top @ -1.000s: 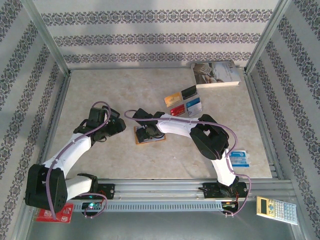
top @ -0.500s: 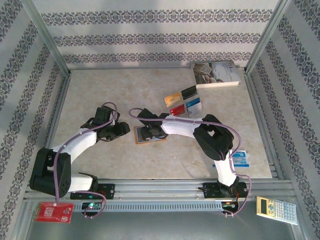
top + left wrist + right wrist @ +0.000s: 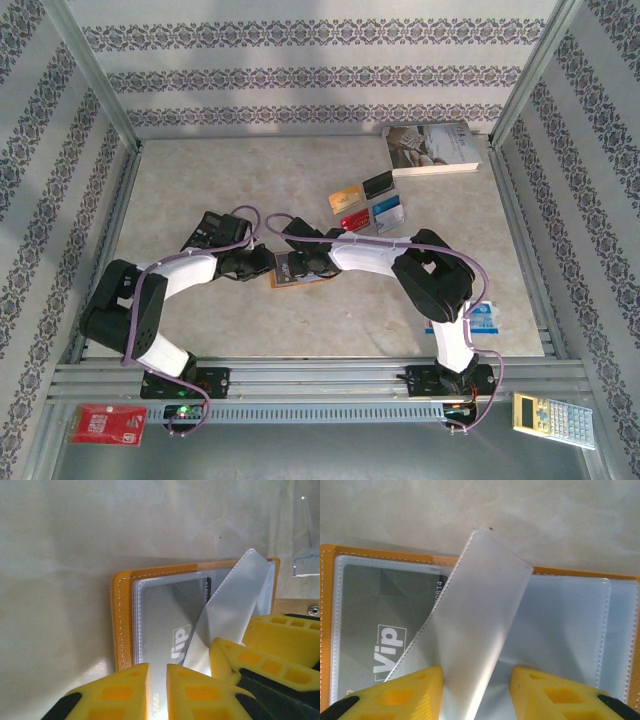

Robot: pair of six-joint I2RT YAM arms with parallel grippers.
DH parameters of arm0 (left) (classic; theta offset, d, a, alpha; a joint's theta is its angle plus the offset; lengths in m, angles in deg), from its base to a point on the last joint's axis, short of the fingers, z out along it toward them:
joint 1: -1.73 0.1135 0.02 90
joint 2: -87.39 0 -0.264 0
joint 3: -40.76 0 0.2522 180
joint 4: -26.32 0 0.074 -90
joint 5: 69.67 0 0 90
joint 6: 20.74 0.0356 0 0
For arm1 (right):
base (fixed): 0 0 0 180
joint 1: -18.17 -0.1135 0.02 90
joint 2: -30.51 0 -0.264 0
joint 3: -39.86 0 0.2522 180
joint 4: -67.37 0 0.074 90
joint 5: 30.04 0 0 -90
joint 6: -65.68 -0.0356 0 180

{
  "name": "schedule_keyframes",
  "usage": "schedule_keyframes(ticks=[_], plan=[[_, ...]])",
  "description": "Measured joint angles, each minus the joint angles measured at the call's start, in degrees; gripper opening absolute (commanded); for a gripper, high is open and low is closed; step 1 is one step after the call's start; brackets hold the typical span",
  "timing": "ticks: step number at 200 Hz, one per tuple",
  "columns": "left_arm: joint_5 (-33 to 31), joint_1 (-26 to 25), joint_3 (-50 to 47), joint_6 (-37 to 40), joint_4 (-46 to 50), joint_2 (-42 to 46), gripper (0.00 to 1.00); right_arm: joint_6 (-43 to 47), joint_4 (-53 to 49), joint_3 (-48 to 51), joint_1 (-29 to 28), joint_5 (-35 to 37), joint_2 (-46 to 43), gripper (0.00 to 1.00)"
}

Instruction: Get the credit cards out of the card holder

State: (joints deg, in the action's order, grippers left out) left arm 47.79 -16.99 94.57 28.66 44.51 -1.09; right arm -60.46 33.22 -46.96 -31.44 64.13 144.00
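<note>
Small flat tan-orange card holder [image 3: 305, 281] lies open near the middle of the pale stone-look worktop [image 3: 200, 190]. Its inside is blue-grey w/ clear pockets & an orange stitched edge. A silver card w/ white "VIP" on it [image 3: 375, 610] sits flat in one pocket. One clear plastic pocket page [image 3: 475, 610] stands up, tilted, from the middle of the holder. Four loose small cards [image 3: 388, 212] lie flat further back, well apart from the holder.

L arm [image 3: 180, 275] is folded low, elbow out to the left, reaching right to the holder's edge. L end effector [image 3: 157, 690] is clenched: yellow pads nearly together, thin slit btwn them, right at the silver card's edge. Can't tell if it touches.

R arm [image 3: 380, 255] stretches left from its base, low over the worktop. R end effector [image 3: 476, 690] is released: pads apart, the raised page btwn them, touching one pad.
</note>
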Motion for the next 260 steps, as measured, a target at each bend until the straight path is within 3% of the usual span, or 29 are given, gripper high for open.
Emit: schedule_keyframes(ticks=[50, 88, 164, 197, 260], plan=[[-0.6, -0.5, 0.0, -0.4, -0.6, -2.7, 0.1, -1.0, 0.2, 0.8, 0.0, 1.3, -0.9, 0.44], [-0.8, -0.6, 0.7, 0.4, -0.6, -3.8, 0.09, -3.0, -1.8, 3.0, 0.3, 6.4, -3.6, 0.46], [-1.4, -0.7, 2.5, 2.3, 2.4, -4.0, 0.1, -7.2, -2.5, 10.8, 4.9, 12.4, -13.8, 0.46], [-1.6, -0.7, 3.1, 2.9, 3.4, -4.1, 0.1, -5.9, 2.4, 12.2, 4.9, 8.0, -17.6, 0.44], [-2.3, -0.7, 3.4, 3.1, 4.1, -4.1, 0.1, -6.1, 16.0, 12.4, 7.1, -13.4, -11.0, 0.22]])
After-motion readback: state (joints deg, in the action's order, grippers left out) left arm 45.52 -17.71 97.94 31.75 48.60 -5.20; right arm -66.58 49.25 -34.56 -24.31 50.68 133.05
